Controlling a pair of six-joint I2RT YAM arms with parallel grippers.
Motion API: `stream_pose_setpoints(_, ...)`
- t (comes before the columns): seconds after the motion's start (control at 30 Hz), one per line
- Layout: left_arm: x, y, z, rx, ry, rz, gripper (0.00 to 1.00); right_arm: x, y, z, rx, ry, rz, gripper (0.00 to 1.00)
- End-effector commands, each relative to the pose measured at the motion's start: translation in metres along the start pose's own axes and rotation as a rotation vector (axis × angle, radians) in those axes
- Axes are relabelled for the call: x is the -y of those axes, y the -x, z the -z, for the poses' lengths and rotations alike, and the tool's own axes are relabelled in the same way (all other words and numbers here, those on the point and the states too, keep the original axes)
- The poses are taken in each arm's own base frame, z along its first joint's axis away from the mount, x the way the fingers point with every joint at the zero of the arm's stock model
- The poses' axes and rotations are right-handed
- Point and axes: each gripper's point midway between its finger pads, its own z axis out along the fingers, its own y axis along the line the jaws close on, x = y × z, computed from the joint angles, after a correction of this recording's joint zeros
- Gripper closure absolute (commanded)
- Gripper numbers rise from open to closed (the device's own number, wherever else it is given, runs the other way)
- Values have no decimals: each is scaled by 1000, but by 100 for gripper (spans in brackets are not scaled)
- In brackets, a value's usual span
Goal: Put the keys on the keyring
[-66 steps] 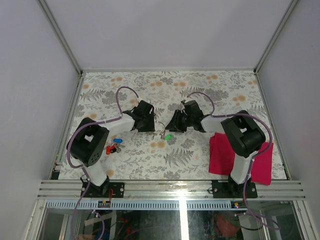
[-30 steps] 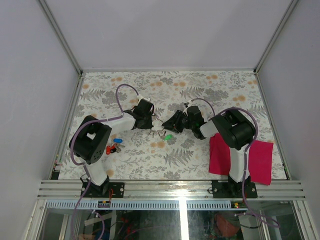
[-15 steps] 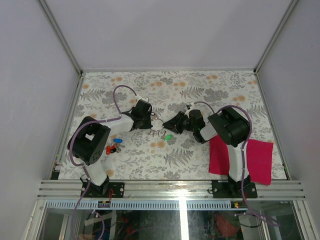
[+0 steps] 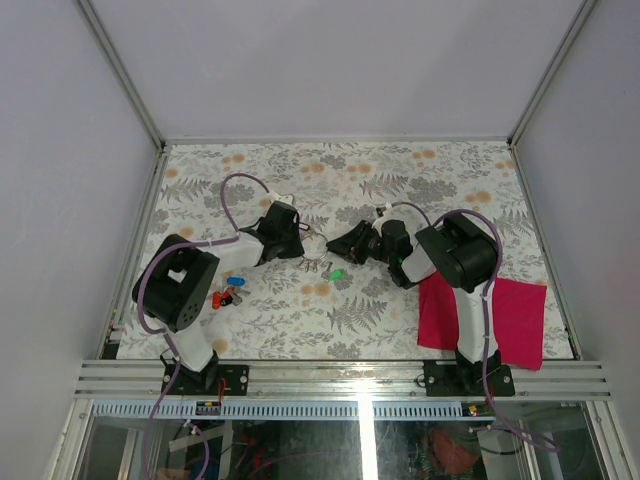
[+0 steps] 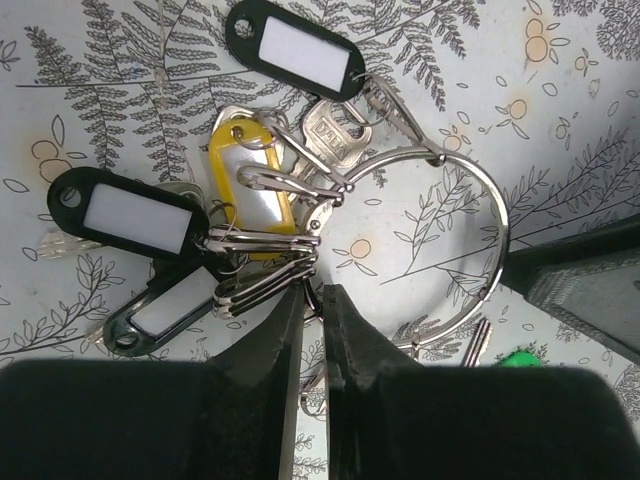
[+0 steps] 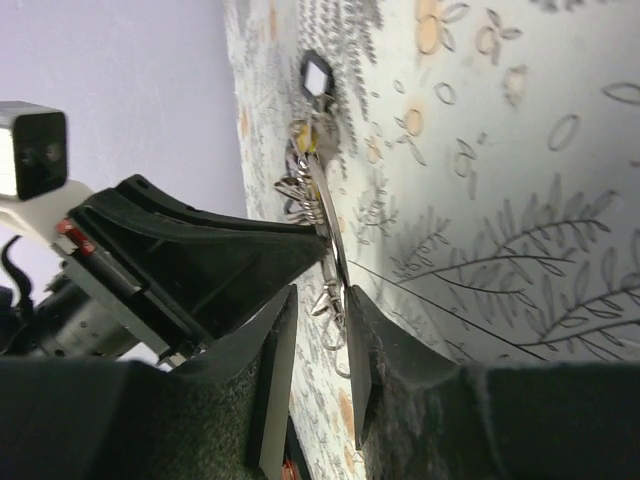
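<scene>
Keyring [image 5: 440,235] is lying mid-desk [image 4: 400,170], sitting between left claw [image 4: 300,243] and right claw [image 4: 338,246]. One key [image 4: 337,273] is lying just in front of it. A few keys [image 4: 230,290] are sitting beside the left arm; cloth [image 4: 520,320] is lying front-right.

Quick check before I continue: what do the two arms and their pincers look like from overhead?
Both arms have white links with bulky black joint housings and black bases. A purple cable loops along the left arm and the right arm. The left pincer and right pincer are matte black.
</scene>
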Motion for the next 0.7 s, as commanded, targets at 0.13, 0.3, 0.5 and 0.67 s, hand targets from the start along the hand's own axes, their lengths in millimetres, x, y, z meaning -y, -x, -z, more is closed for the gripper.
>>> stream_pose_setpoints(0.13, 38, -78, 4, -270, -220, 37, 91, -62, -12, -2, -31, 247, 100, 69)
stream_pose_setpoints(0.3, 38, -80, 4, -270, -223, 36, 91, -56, -12, -4, -37, 225, 98, 69)
stream_pose_setpoints(0.5, 37, -81, 3, -273, -221, 39, 92, -48, -13, -3, -38, 176, 128, 72)
stream_pose_setpoints(0.67, 36, -75, 6, -250, -207, 40, 91, -44, -14, 3, -32, 117, 188, 85)
